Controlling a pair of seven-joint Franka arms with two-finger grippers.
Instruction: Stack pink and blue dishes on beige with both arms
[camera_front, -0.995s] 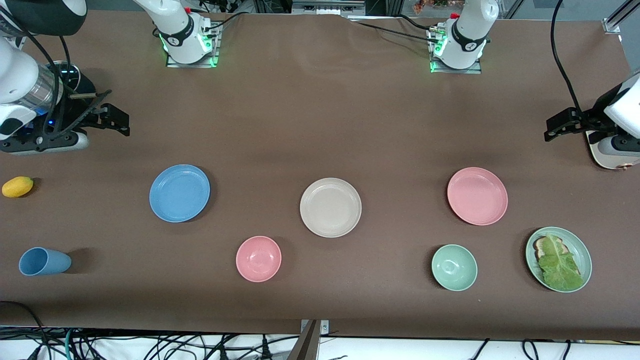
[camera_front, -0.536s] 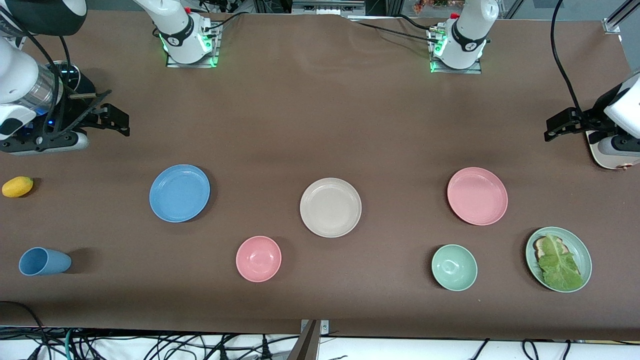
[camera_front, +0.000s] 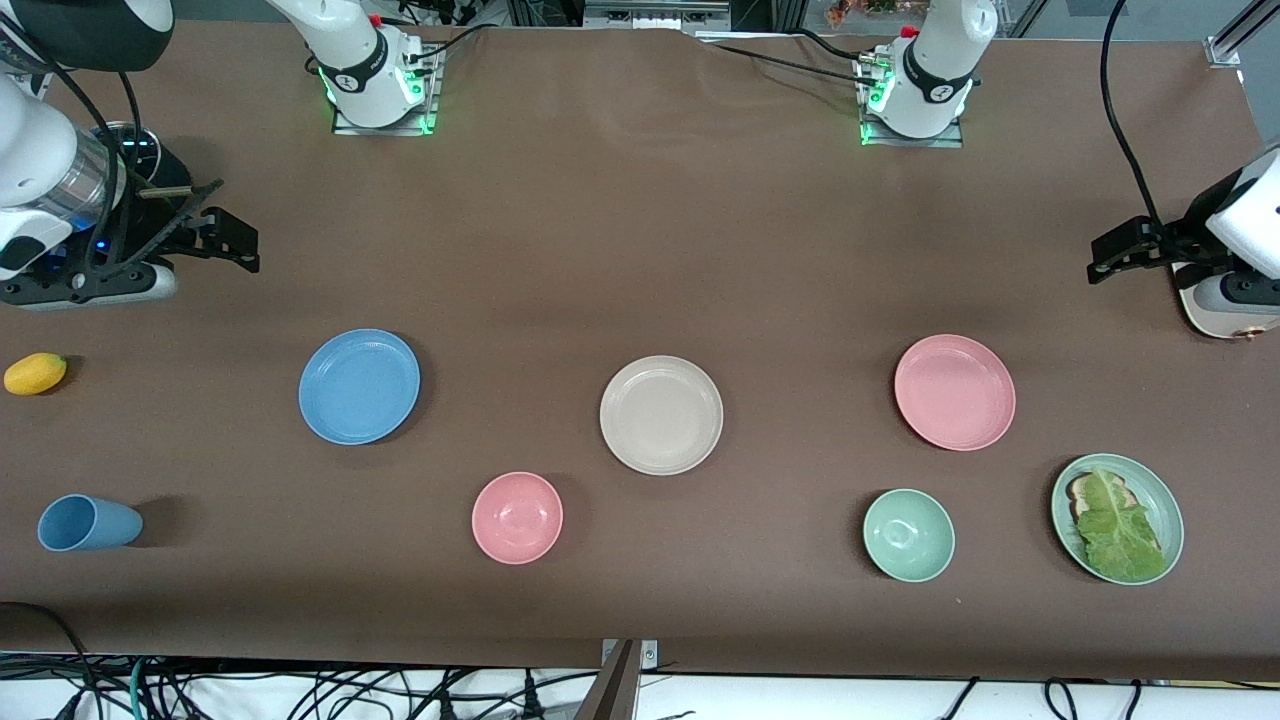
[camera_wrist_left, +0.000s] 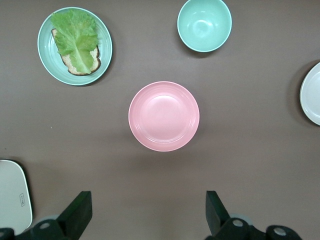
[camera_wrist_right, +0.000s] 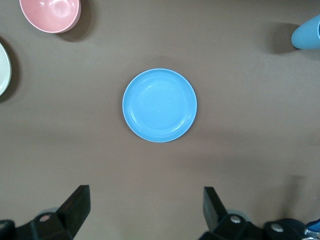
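The beige plate lies mid-table. The blue plate lies beside it toward the right arm's end, and the pink plate toward the left arm's end. All three lie flat, bare and apart. My right gripper hangs open and holds nothing, high over the table close to the blue plate. My left gripper is also open with nothing in it, high over the table close to the pink plate. The right gripper and the left gripper show wide-spread fingers over bare tabletop.
A pink bowl and a mint bowl sit nearer the camera than the plates. A mint plate carries bread and lettuce. A blue cup lies on its side, with a yellow fruit nearby. A white device sits at the left arm's end.
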